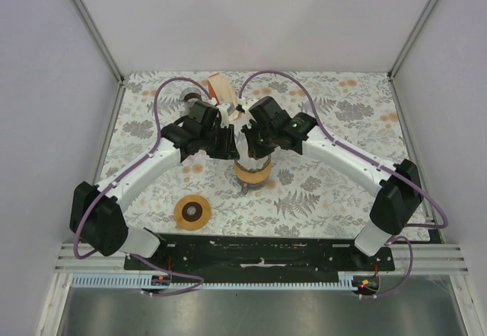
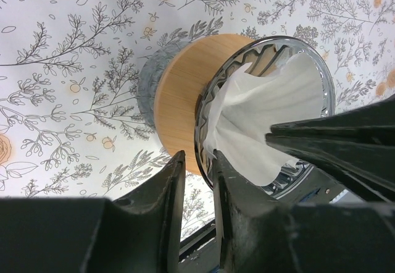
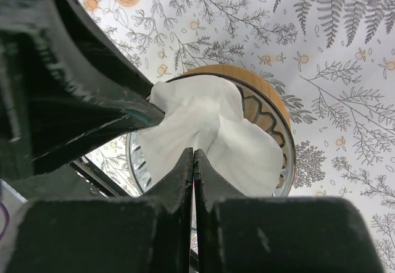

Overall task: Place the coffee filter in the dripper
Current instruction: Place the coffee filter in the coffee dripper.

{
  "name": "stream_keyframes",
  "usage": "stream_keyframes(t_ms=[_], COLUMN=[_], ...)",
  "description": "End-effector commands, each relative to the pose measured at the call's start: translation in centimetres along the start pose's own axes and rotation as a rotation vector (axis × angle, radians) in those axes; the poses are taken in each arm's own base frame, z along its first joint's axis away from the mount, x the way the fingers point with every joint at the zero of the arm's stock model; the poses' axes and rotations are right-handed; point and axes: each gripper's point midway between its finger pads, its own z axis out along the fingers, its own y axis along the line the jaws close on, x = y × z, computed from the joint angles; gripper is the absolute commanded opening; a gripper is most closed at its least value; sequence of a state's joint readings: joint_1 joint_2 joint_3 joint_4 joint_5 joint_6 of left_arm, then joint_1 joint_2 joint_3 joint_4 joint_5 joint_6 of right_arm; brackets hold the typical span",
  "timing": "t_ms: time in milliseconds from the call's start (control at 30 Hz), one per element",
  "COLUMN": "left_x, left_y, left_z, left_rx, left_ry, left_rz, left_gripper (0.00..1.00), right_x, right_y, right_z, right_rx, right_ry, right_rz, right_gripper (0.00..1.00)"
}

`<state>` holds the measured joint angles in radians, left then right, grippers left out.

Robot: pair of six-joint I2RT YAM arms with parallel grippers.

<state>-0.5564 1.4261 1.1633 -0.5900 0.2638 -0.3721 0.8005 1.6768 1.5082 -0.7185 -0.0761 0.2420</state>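
Observation:
The dripper point(image 1: 253, 173) stands mid-table, with a wooden collar point(image 2: 179, 94) and a chrome rim point(image 2: 321, 69). The white coffee filter point(image 2: 259, 112) sits crumpled inside it and also shows in the right wrist view point(image 3: 203, 125). My left gripper point(image 2: 197, 157) is narrowly open with one finger on each side of the dripper's near rim, the inner finger against the filter. My right gripper point(image 3: 193, 151) is shut, pinching a fold of the filter above the dripper's mouth. Both grippers meet over the dripper in the top view, the left point(image 1: 228, 142) and the right point(image 1: 249, 137).
A holder with spare filters point(image 1: 221, 87) stands at the back behind the grippers. A round wooden disc point(image 1: 192, 213) lies at the front left of the dripper. The two arms crowd each other closely over the dripper.

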Motion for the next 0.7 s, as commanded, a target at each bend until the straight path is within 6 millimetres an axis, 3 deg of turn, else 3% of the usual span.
stream_keyframes(t_ms=[0, 200, 333, 667], left_x=[0.1, -1.0, -1.5, -1.9], left_y=[0.0, -0.4, -0.6, -0.9], left_z=[-0.5, -1.0, -1.3, -2.0], left_rx=[0.000, 0.003, 0.005, 0.010], left_ry=[-0.001, -0.028, -0.039, -0.048], left_rz=[0.044, 0.068, 0.080, 0.104], left_gripper=[0.30, 0.31, 0.37, 0.50], right_x=[-3.5, -3.9, -3.8, -3.2], right_y=[0.9, 0.9, 1.2, 1.8], right_z=[-3.2, -5.4, -7.1, -7.8], right_rx=[-0.040, -0.051, -0.082, -0.119], right_ry=[-0.134, -0.193, -0.252, -0.263], right_rz=[-0.029, -0.092, -0.155, -0.175], right_gripper=[0.05, 0.07, 0.11, 0.21])
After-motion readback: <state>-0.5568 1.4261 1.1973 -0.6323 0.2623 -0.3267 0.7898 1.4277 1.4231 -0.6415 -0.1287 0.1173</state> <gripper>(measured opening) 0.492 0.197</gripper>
